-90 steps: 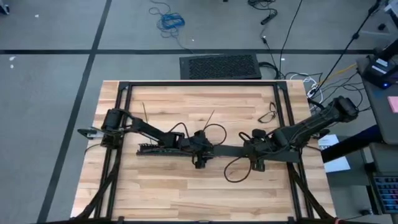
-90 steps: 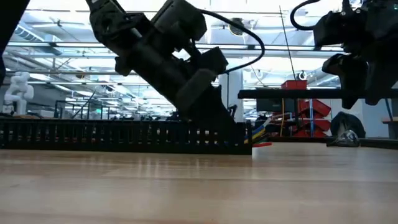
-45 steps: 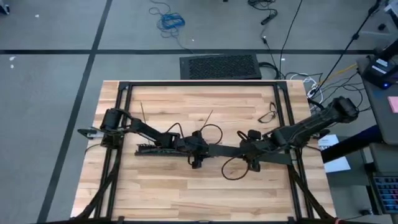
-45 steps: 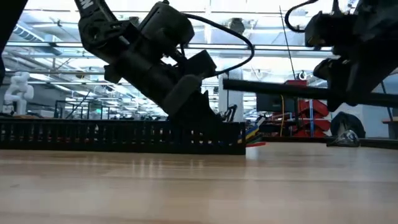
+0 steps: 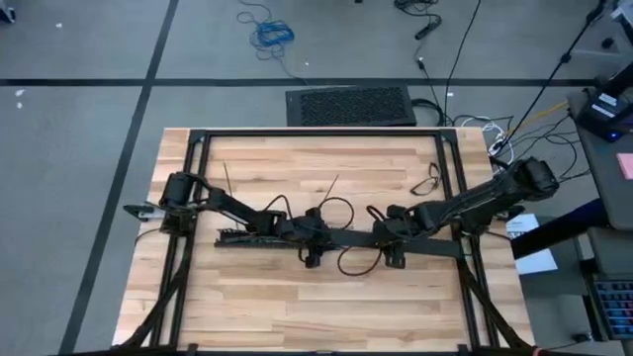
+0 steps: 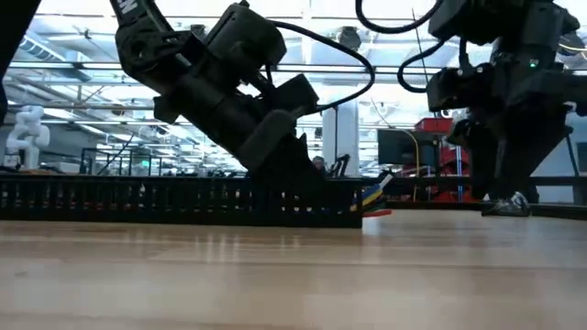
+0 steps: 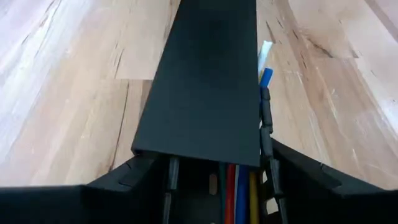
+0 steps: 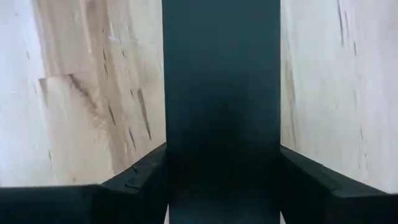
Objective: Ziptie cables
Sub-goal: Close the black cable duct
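- The wooden table (image 5: 297,307) carries a long black slotted bar (image 5: 242,236) lying across its middle, and both arms meet over it.
- The left gripper (image 5: 313,241) sits at mid-bar. In its wrist view its fingers (image 7: 124,180) press the bar's two sides, clenched on it.
- The cables (image 7: 239,186) lie inside the open bar, with its flat cover off. Red, blue and yellow strands show there, and their ends (image 6: 376,194) poke out of the bar's end in the low view.
- The right gripper (image 5: 392,247) is just beside the left one. Its fingers (image 8: 134,180) lie against both edges of the cover, so it grasps the cover.
- Two thin straight zipties (image 5: 229,179) stick up from the bar, one right by the left gripper.
- Farthest off, a black mat (image 5: 349,105) and a blue cable coil (image 5: 269,35) lie on the floor.
- Judged step: the bar is being handled and no tie is in a gripper yet. The next move calls for freeing one gripper to fetch a ziptie.
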